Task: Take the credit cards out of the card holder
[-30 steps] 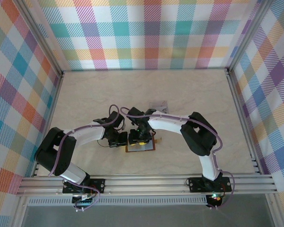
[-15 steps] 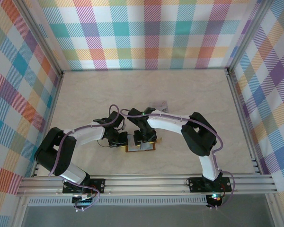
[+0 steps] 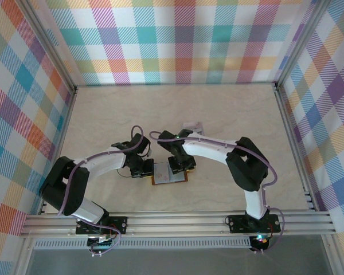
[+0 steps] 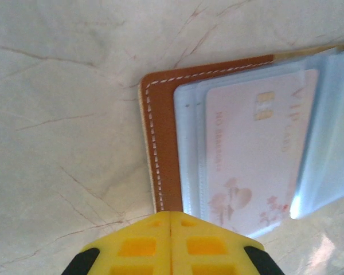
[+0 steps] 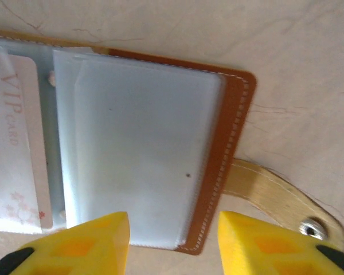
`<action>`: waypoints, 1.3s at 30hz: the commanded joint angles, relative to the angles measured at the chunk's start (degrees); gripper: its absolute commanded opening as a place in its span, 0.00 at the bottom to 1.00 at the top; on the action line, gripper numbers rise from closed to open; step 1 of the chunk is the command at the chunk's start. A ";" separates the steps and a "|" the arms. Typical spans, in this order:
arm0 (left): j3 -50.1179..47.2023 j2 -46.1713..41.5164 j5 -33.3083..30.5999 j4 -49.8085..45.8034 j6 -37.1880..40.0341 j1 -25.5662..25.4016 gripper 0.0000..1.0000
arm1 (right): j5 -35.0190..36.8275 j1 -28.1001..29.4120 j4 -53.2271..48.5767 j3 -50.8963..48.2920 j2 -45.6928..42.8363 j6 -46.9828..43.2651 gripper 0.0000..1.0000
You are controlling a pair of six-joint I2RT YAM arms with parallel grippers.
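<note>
1. Left gripper (image 4: 171,214): clenched, its fingers pressed together at bottom centre, tips at the brown edge of the card holder (image 4: 159,143).
2. Right gripper (image 5: 173,223): released, fingers apart at the bottom, over a clear sleeve (image 5: 143,149).
3. A whitish credit card (image 4: 258,149) sits sleeved, centre-right.

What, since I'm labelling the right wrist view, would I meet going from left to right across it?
VIP card → clear sleeve → brown stitched border of the card holder → snap tab → metal snap.
</note>
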 commanded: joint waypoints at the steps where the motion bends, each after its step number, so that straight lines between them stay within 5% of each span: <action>1: 2.56 -1.59 -0.25 -2.62 0.00 -0.14 0.07 | 0.03 -0.72 0.10 -1.52 -3.31 -0.79 0.38; 10: 5.27 -0.12 -0.09 -2.32 -1.14 -2.03 0.06 | -20.36 -3.88 17.29 -9.42 -6.90 1.31 0.17; 19: 5.35 4.28 0.32 -1.53 -1.02 -2.72 0.06 | -32.88 -5.56 31.67 -13.60 -3.96 5.62 0.11; 39: 4.18 7.17 -3.85 -3.55 0.67 -3.49 0.06 | -29.76 -6.46 30.92 -12.98 1.52 5.39 0.23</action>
